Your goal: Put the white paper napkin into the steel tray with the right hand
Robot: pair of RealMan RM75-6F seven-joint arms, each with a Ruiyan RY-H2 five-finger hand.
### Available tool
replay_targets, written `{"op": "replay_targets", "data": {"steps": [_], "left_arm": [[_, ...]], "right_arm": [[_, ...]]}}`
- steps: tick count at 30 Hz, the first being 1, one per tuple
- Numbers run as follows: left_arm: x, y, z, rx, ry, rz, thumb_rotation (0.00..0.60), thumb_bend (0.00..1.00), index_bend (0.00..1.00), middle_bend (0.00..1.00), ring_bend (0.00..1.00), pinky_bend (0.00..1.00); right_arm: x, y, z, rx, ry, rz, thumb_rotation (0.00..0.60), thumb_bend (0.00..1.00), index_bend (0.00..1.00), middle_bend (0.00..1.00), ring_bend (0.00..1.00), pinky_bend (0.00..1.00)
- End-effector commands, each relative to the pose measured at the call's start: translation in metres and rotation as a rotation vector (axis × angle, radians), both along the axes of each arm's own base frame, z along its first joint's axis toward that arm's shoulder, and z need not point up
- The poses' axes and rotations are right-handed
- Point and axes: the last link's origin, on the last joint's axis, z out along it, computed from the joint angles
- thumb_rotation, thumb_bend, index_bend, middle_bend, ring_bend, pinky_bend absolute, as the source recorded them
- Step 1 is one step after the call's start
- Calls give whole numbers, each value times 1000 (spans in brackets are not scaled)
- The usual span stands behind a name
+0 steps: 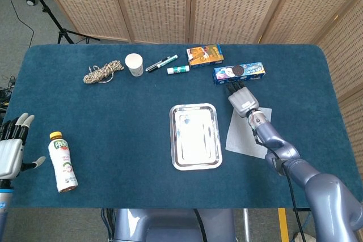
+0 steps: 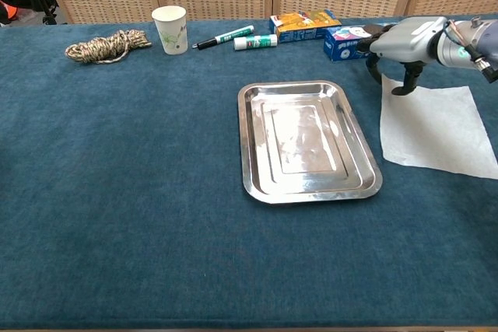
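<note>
Blue cloth covers the table (image 1: 113, 117), with woven folding screens (image 1: 170, 4) standing behind it. Right in the middle sits the steel tray (image 1: 195, 136), nothing in it. Just beside the tray's right edge lies the white napkin (image 2: 436, 126), flat on the cloth and not touching the tray. Over the napkin's far corner hangs the right hand (image 2: 401, 40), palm down, fingers curled downward with nothing between them; the thumb tip looks to be right at the paper's corner, though contact is hard to call. Way off at the table's left edge, the left hand (image 1: 10, 151) is spread wide and holding nothing, near a drink bottle (image 1: 62, 161) lying on the cloth. Along the back: a rope coil (image 1: 103, 72), a paper cup (image 1: 134, 64), a marker (image 1: 161, 63), a glue stick (image 1: 177, 70), an orange box (image 1: 205, 56) and a blue cookie box (image 1: 239, 72).
</note>
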Motion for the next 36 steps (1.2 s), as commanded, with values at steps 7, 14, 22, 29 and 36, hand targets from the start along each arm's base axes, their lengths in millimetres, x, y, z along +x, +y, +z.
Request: {"op": "replay_targets", "data": {"steps": [7, 14, 22, 29, 36], "left_arm": [[0, 1, -2, -8, 0, 1, 600, 0, 0, 0, 0, 0], [1, 1, -3, -12, 0, 0, 600, 0, 0, 0, 0, 0], [2, 0, -2, -13, -3, -3, 600, 0, 0, 0, 0, 0], [2, -1, -2, -21, -7, -11, 600, 0, 0, 0, 0, 0], [5, -4, 0, -32, -24, -36, 600, 0, 0, 0, 0, 0]], "right_arm": [[-7, -1, -1, -2, -12, -24, 600, 440, 536, 0, 0, 0], [-8, 0, -1, -10, -48, -25, 600, 528, 590, 0, 0, 0], [-8, 0, 1, -16, -81, -23, 600, 620, 604, 0, 0, 0], [-7, 1, 13, -32, -113, -2, 600, 672, 604, 0, 0, 0], [11, 10, 45, -54, -181, 96, 600, 672, 605, 6, 0, 0]]}}
